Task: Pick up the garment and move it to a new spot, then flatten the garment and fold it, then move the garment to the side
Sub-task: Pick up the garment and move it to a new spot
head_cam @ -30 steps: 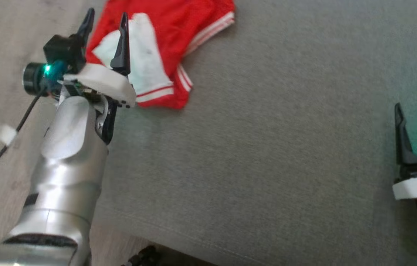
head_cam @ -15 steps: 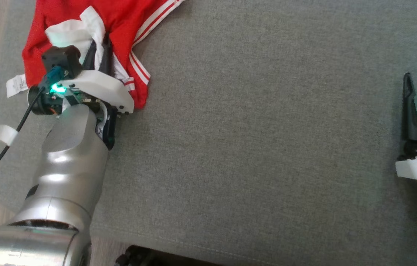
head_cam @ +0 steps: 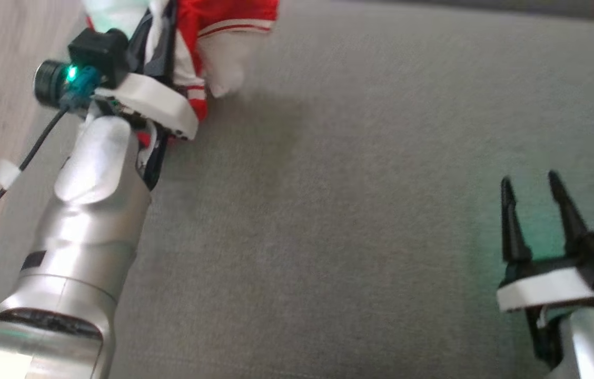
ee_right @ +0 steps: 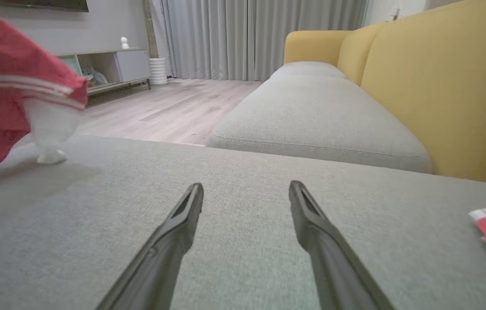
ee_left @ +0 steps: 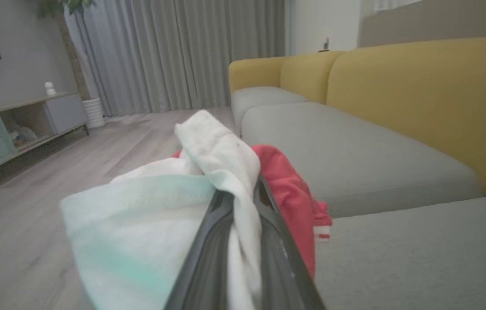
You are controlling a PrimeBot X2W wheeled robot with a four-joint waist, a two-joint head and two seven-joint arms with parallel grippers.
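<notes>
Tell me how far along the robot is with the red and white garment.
Done: the left pincer is shut on the garment, which hangs above the grey cushion with one white corner touching it. In hand: apparently the carry to a new spot. Left: setting it down, flattening, folding and moving it aside. The right pincer is open and empty above the cushion.

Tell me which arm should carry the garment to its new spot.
Left. The left gripper is shut on the red-and-white garment; the right gripper is open, empty and apart from it.
</notes>
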